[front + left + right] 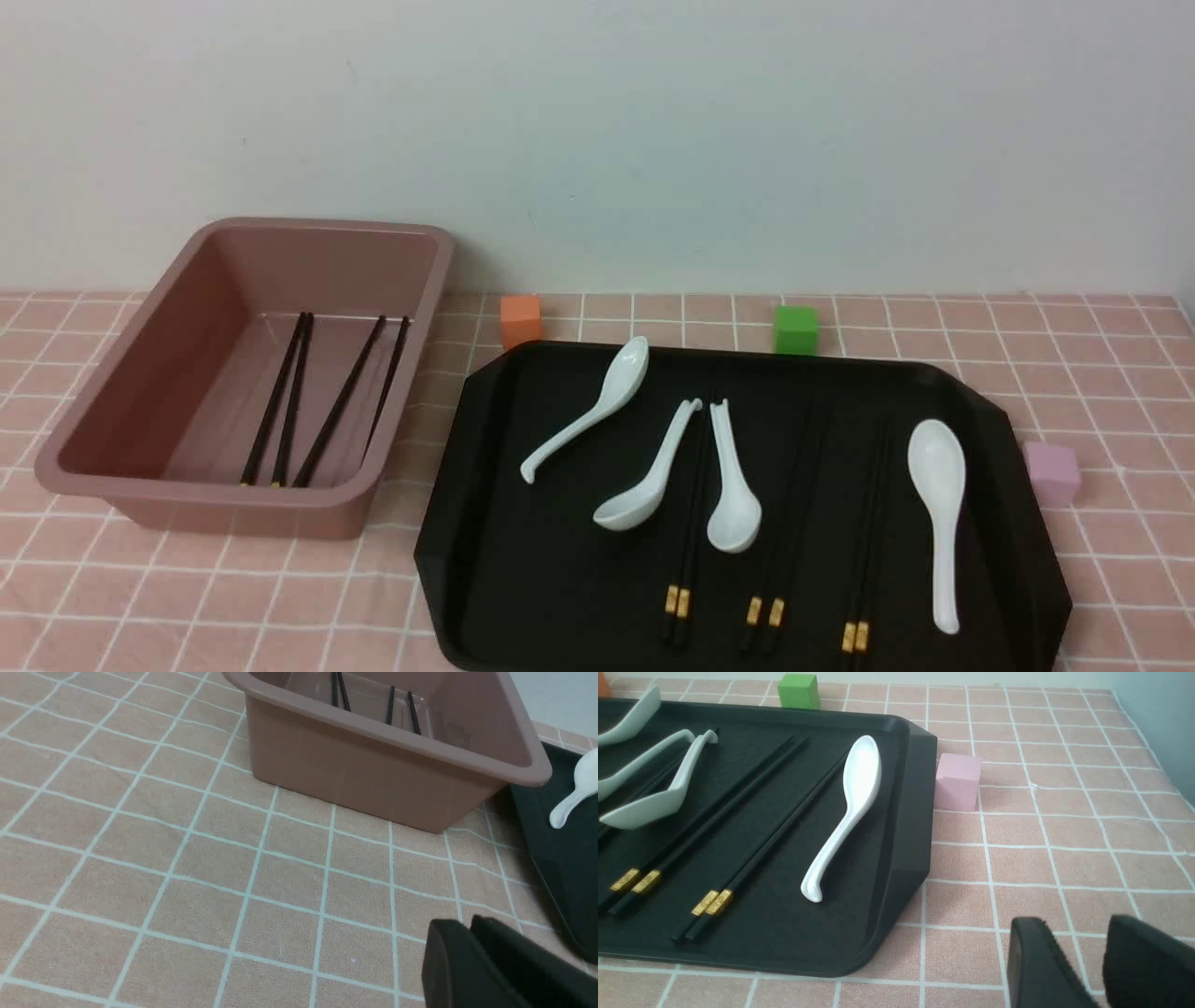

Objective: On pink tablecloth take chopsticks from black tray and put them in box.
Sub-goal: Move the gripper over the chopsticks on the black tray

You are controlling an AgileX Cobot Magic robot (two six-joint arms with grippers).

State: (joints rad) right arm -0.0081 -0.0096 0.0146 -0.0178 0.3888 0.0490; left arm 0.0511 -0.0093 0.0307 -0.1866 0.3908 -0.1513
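Front view: nearest are the gold-banded ends of the chopsticks [766,611] on the black tray [523,579]. 3 pairs lie there lengthwise, bands toward the camera. The leftmost pair runs between 2 of the white spoons [733,485], very close to both. The box [140,411] stands at the left on the pink tablecloth [280,597] and holds 4 sticks. Neither arm shows here.

Left wrist view: the left gripper [469,926] has its pads pressed together on nothing, over bare cloth near the box's outer wall and the tray's corner. With the jaws shut like this it could only push a stick, not take it.

Right wrist view: the right gripper [1085,933] is parted and empty, over the cloth beside the tray's right edge and near the pink cube [957,781]. The rightmost pair lies just beside the outer spoon [852,807], so a wide approach would likely knock the spoon. The sticks are thin and lie flat, so I judge the jaws may catch only 1 of a pair, or scrape the tray. Held near the banded end, a pair would probably droop and catch the box's rim.
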